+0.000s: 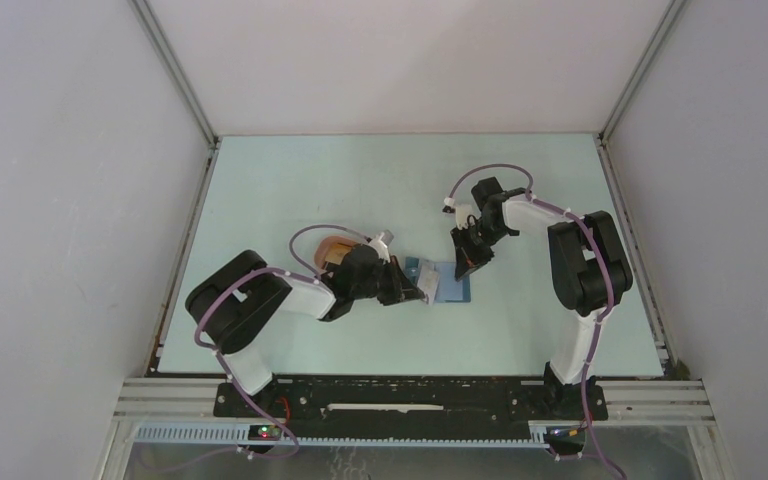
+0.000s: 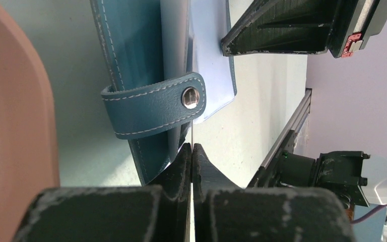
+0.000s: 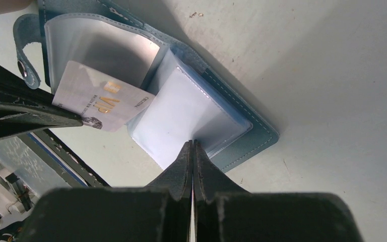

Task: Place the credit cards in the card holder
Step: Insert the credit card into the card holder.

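Clearly the whitish card (image 3: 106, 103) is the one in play. The left hand (image 2: 192, 151) has its fingers pressed shut on that card's end, so in the left wrist view the card shows only as a thin edge-on line.

The card holder (image 3: 242, 136) lies open on the desk (image 3: 332, 75), at the centre of the top view, just to the right of the left hand and just below the right hand (image 3: 192, 146). The right hand's fingers are together, with their tips down on the stack of clear sleeves (image 3: 191, 113). They seem to be pinning the stack flat; whether they nip a sheet cannot be told.

In the right wrist view the card reaches in from the left of the frame. Its long axis runs left to right and dips a little. Its free short end touches the left edge of the sleeve stack, over the open pocket (image 3: 95, 50) in the upper left. The holder therefore lies straight ahead of the left hand along the card's length, and that arm is the one placed to feed it.

The coming move likely turns on lining that leading edge up with a sleeve mouth. Which sleeve is open cannot be made out. The pink tray (image 2: 10, 126) sits at the left edge of the left wrist view.
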You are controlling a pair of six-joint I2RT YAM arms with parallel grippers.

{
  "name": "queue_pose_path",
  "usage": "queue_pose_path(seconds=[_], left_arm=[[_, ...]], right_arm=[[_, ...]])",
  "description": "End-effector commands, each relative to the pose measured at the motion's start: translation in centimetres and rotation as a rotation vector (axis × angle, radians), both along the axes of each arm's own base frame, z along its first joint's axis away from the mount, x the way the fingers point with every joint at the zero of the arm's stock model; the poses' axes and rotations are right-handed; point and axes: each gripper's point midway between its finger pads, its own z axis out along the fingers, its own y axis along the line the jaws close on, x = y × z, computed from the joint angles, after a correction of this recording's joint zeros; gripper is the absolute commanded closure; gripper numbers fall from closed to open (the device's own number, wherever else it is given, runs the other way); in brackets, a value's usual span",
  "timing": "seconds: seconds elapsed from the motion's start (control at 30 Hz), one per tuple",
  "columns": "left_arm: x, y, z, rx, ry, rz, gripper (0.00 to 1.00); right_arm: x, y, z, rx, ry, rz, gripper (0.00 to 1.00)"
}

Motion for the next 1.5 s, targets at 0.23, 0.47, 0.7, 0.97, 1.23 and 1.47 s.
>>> queue_pose_path(seconds=[0.23, 0.47, 0.7, 0.97, 1.23, 1.47], left_arm=[[-0.3, -0.4, -0.5, -0.030, 0.029, -0.074, 1.00], [0.8, -0.2, -1.5, 0.024, 0.046, -0.027, 1.00], [2.2, -0.4, -1.9, 0.083, 0.045, -0.003, 1.00], [2.9, -0.7, -2.6, 0.111, 0.072, 0.014, 1.00], [3.2, -0.7, -2.9, 0.101, 0.094, 0.050, 1.00], [3.0, -1.1, -2.8, 0.059, 0.103, 0.076, 0.99]], right_arm=[[1.0, -0.3, -0.1, -0.040, -0.040, 0.023, 1.00], [1.0, -0.4, -0.1, -0.045, -0.045, 0.026, 1.00], [1.1, -0.4, 0.0, -0.046, -0.051, 0.027, 1.00], [1.0, -0.1, 0.0, -0.049, -0.050, 0.038, 0.99], [0.9, 0.0, 0.2, -0.045, -0.053, 0.040, 0.98], [0.9, 0.0, 0.2, -0.043, -0.049, 0.043, 0.98]])
